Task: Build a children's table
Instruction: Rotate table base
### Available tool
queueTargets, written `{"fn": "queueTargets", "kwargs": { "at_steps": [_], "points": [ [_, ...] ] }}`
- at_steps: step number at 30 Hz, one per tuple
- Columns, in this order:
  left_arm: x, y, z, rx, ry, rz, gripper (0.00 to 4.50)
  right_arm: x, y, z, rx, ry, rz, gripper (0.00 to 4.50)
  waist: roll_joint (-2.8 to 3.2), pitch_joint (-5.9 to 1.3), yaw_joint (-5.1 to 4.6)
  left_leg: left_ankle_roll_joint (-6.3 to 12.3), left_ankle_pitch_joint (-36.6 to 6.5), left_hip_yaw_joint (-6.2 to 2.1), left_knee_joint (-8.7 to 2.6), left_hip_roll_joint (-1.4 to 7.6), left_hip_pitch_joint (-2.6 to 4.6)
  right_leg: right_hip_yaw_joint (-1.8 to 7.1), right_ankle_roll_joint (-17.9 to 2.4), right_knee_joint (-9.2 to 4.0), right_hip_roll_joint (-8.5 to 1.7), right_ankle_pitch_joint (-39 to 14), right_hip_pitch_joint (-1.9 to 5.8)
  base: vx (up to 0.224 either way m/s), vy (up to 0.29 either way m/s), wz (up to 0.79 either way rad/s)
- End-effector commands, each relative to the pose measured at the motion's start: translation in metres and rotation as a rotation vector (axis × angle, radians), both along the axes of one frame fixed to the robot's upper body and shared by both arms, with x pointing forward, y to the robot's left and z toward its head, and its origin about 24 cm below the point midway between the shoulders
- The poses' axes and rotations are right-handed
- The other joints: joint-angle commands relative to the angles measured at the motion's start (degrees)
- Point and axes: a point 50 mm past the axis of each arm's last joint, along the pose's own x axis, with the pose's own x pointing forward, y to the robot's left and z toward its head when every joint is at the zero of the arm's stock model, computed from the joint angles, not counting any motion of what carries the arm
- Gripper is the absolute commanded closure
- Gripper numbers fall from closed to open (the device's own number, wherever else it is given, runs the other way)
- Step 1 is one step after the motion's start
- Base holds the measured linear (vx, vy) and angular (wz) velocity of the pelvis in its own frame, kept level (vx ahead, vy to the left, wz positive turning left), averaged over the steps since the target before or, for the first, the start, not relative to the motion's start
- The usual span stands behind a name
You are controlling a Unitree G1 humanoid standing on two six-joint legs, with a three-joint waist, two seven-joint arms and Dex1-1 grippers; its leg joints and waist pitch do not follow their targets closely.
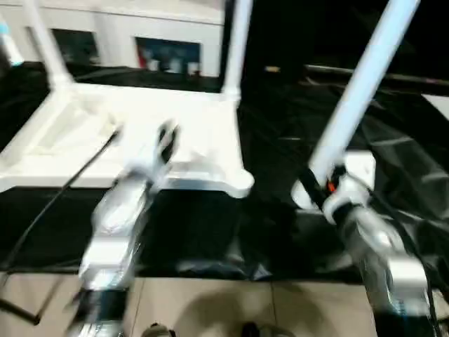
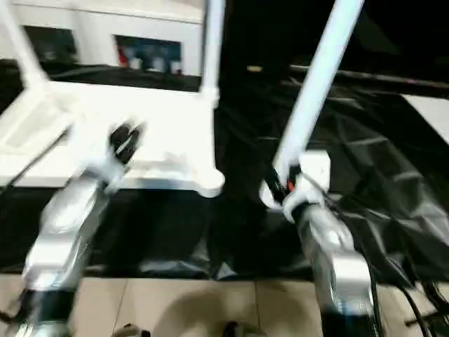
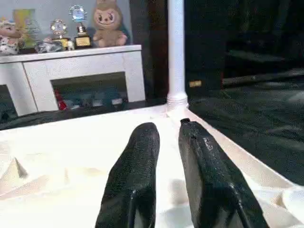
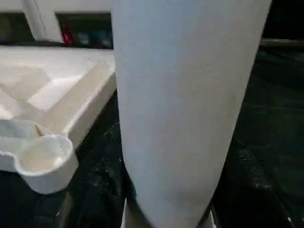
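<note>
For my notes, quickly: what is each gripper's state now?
Left gripper: nearly closed, empty, above the white plastic tabletop.
Right gripper: holding a long white tube leg.

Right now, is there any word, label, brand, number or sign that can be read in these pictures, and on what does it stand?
None can be read.
Left gripper: a faint pale mark on one of its fingers, too blurred to read.
Yellow card on the white cabinet: too small to read.
Tabletop and the leg in the right gripper: no text.
</note>
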Motion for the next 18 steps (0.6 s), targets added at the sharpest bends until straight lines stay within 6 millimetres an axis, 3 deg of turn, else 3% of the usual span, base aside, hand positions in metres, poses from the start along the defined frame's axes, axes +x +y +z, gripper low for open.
{"fn": "queueTargets", "kwargs": {
  "at_steps": [1, 2, 3, 4, 5, 6, 7, 8, 9, 10, 11, 12, 13, 14, 15, 16, 17, 18],
  "points": [
    [-0.002, -0.008, 0.001, -0.019, 0.004, -0.009, 3.51, -0.002, 0.0, 0.01, 0.015, -0.059, 0.009, 2.59, 1.64, -2.06, 7.11, -1.37, -56.6, 4.71, -12.79, 4.88, -6.04, 2.61, -1.8, 15.0, 1.38, -21.8, 7.75, -0.053, -0.09, 0.17],
    [-0.003, -0.007, -0.003, -0.02, 0.022, 0.019, 3.51, -0.003, 0.001, 0.009, 0.01, -0.06, 0.02, 2.59, 1.61, -2.11, 9.25, -0.3, -54.2, 7.23, -11.72, 4.9, -5.25, 4.94, -1.7, 17.74, 1.7, -28.3, 7.42, 0.071, -0.234, 0.28],
    [-0.006, -0.005, -0.009, -0.002, 0.041, 0.058, 3.51, -0.004, 0.004, 0.008, -0.007, -0.059, 0.042, 2.59, -4.19, -2.56, 5.36, -1.15, -39.2, 7.6, 7.77, 0.66, 7.3, 10.19, 3.9, 1.96, 1.97, -67.2, -4.47, 0.119, -0.209, 0.28],
    [-0.006, -0.004, -0.009, -0.002, 0.043, 0.066, 3.51, -0.005, 0.005, 0.008, -0.009, -0.058, 0.048, 2.59, -1.89, -0.58, 7.79, 6.1, -17.3, 2.0, 13.1, -4.23, 1.85, 18.5, -1.2, -6.24, -3.82, -84.5, -1.51, 0.164, -0.18, 0.28],
    [-0.007, -0.004, -0.01, -0.003, 0.047, 0.077, 3.51, -0.005, 0.006, 0.008, -0.012, -0.056, 0.055, 2.59, -3.37, -0.05, 8.32, 4.47, -17.0, 0.37, 14.61, -4.15, 1.5, 20.52, -0.9, -5.08, -3.53, -84.4, 0.63, 0.085, -0.063, 0.32],
    [-0.008, -0.002, -0.01, -0.015, 0.048, 0.093, 3.51, -0.006, 0.009, 0.007, -0.02, -0.056, 0.08, 2.59, -3.06, -1.12, 10.64, 3.51, -21.6, 0.17, 11.09, -4.81, 3.32, 22.57, -2.8, -3.25, -1.78, -73.8, 3.38, 0.085, -0.063, 0.32],
    [-0.008, -0.001, -0.01, -0.016, 0.046, 0.096, 3.51, -0.006, 0.01, 0.007, -0.028, -0.056, 0.09, 2.59, -2.76, -1.81, 11.31, 3.78, -22.4, -0.06, 8.55, -5.09, 4.12, 23.14, -4.8, -2.63, -1.26, -64.8, 5.09, 0.078, -0.061, 0.46],
    [-0.008, -0.001, -0.01, -0.016, 0.046, 0.096, 3.51, -0.006, 0.01, 0.007, -0.028, -0.056, 0.09, 2.59, -1.45, -1.75, 11.92, 3.91, -23.4, -0.16, 6.0, -4.89, 6.05, 22.95, -6.1, -2.63, -0.66, -57.0, 4.52, 0.022, -0.055, 0.44],
    [-0.008, -0.001, -0.009, -0.016, 0.043, 0.093, 3.51, -0.006, 0.011, 0.005, -0.043, -0.056, 0.103, 2.59, -0.67, -1.75, 9.73, 5.84, -30.6, -1.09, -0.69, -2.76, 12.29, 17.34, -8.4, 0.72, 4.93, -42.7, 0.7, 0.022, -0.055, 0.44],
    [-0.007, -0.002, -0.009, -0.018, 0.045, 0.088, 3.51, -0.006, 0.011, 0.005, -0.049, -0.056, 0.106, 2.59, 0.79, -4.21, 7.5, 10.17, -30.3, -6.33, -5.58, 4.16, 17.03, 10.78, -8.8, 9.52, 2.61, -22.2, -3.82, 0.069, -0.039, 0.26],
    [-0.007, -0.003, -0.009, -0.018, 0.047, 0.082, 3.51, -0.007, 0.012, 0.005, -0.048, -0.056, 0.106, 2.59, 0.64, -4.72, 6.63, 12.49, -27.4, -7.62, -6.05, 6.04, 17.2, 8.43, -6.1, 12.15, 1.56, -14.6, -6.14, 0.171, -0.02, 0.2],
    [-0.007, -0.005, -0.009, -0.016, 0.05, 0.068, 3.51, -0.007, 0.012, 0.004, -0.046, -0.056, 0.106, 2.59, 0.32, -4.85, 5.24, 15.78, -20.1, -6.21, -6.5, 6.05, 14.44, 6.15, -1.9, 13.29, -0.27, -6.0, -7.62, 0.171, -0.02, 0.2],
    [-0.007, -0.005, -0.008, -0.015, 0.05, 0.064, 3.51, -0.007, 0.012, 0.005, -0.045, -0.056, 0.105, 2.59, -0.41, -4.56, 4.3, 18.34, -13.0, -2.76, -6.09, 3.15, 12.51, 5.08, -2.3, 11.29, -0.57, 0.5, -7.9, 0.165, 0.016, 0.13],
    [-0.007, -0.006, -0.008, -0.014, 0.051, 0.065, 3.51, -0.006, 0.012, 0.005, -0.045, -0.056, 0.106, 2.59, -1.28, -4.7, 3.4, 18.93, -10.8, -1.32, -5.59, 0.64, 11.51, 5.54, -3.2, 8.41, -0.77, 3.0, -6.51, 0.191, -0.001, 0.07],
    [-0.008, -0.006, -0.009, -0.013, 0.052, 0.067, 3.51, -0.006, 0.012, 0.004, -0.043, -0.054, 0.103, 2.59, -3.07, -5.51, 2.76, 18.01, -12.4, 1.69, -3.75, -4.42, 10.33, 7.78, -4.6, 3.63, -1.31, 0.6, -2.53, 0.191, -0.001, 0.07],
    [-0.008, -0.006, -0.009, -0.015, 0.053, 0.068, 3.51, -0.007, 0.013, 0.004, -0.034, -0.053, 0.098, 2.59, -5.63, -6.03, 4.21, 14.84, -16.1, 1.78, 4.44, -9.46, 3.61, 15.65, -9.5, -1.47, -5.54, -22.0, 6.55, 0.212, -0.025, 0.15],
    [-0.007, -0.007, -0.009, -0.015, 0.055, 0.063, 3.51, -0.007, 0.013, 0.003, -0.024, -0.049, 0.093, 2.59, -2.99, -4.92, 5.87, 11.68, -16.2, 0.61, 7.45, -8.82, 4.77, 18.3, -16.6, -4.81, -10.76, -30.4, 5.64, 0.198, 0.022, 0.12],
    [-0.007, -0.007, -0.009, -0.015, 0.055, 0.063, 3.51, -0.007, 0.013, 0.003, -0.024, -0.049, 0.093, 2.59, -3.97, -5.14, 5.29, 6.26, -13.2, -2.33, 11.26, -6.65, 0.32, 19.87, -25.4, -3.77, -11.3, -29.7, 8.85, 0.198, 0.022, 0.12]
  ]
}}
